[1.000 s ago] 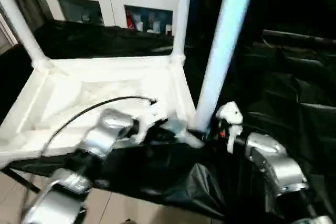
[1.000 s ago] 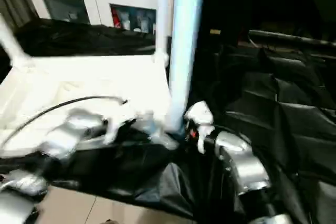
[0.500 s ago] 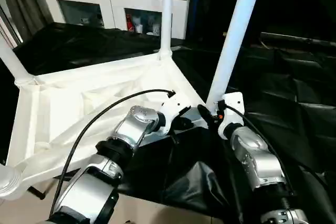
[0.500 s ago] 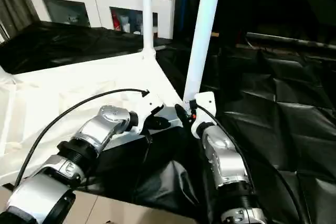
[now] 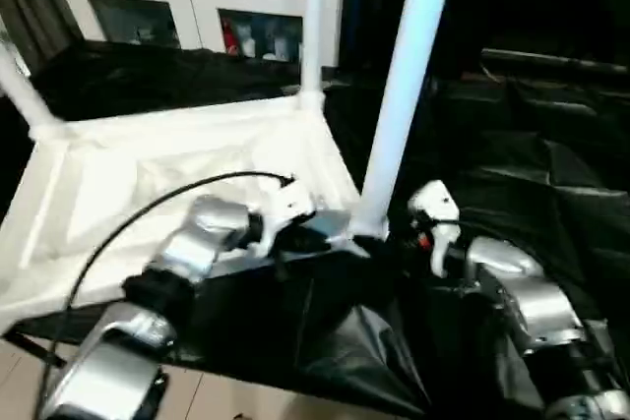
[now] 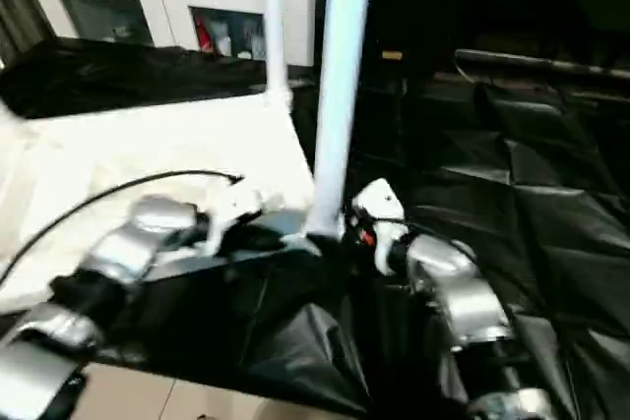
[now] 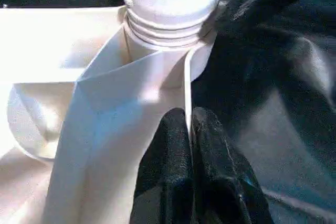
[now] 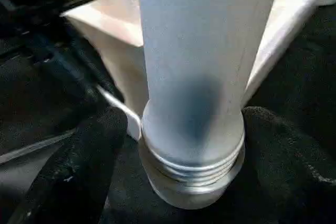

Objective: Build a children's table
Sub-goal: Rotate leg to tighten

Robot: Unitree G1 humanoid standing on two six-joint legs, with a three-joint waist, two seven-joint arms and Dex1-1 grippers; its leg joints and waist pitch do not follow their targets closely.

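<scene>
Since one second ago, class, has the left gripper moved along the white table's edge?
No. The left gripper stays pinched on the children's table edge, just beside the near leg and its corner socket.

My head cameras are looking down over both forearms; both wrist cameras are sitting close on the same leg socket (image 7: 170, 19).

Table top (image 5: 177, 174) upside-down on draped table (image 5: 551, 174), legs (image 5: 404, 95) up.
</scene>
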